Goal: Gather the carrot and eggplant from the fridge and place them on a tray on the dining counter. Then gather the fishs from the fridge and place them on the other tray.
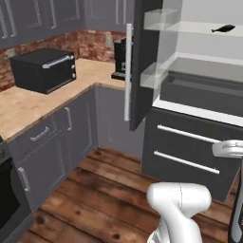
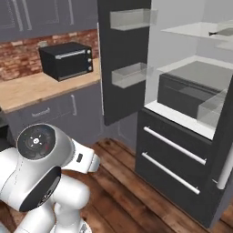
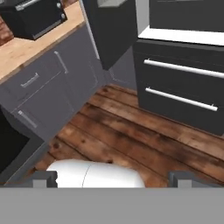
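Dark grey fridge (image 1: 190,142), double-door, both doors swung open; two lower drawers with pale horizontal bar handles, shut. Left door (image 1: 144,61) carries a long pale vertical handle (image 1: 127,71) and two clear door bins (image 2: 129,75), one high, one at mid height. Interior pale, with clear glass shelves and a dark crisper drawer (image 2: 186,95) below them.

Fish (image 1: 223,29): one slim dark fish lying flat on the upper glass shelf, toward the right side of the cabinet; also seen in the right base view (image 2: 216,33), small and partly cut by the shelf edge.

Gripper (image 3: 112,179): seen in the hand view, its two dark fingertips (image 3: 43,178) standing far apart at the lower corners, nothing between them; it hangs over the plank floor (image 3: 131,131) in front of the fridge drawers, well below the fish shelf.

Light wood countertop (image 1: 28,102) on grey base cabinets, left of the fridge, backed by red brick wall. On it: a black toaster oven (image 1: 45,70) with a pale bar handle, and a dark coffee machine (image 1: 121,59) just beside the open fridge door.
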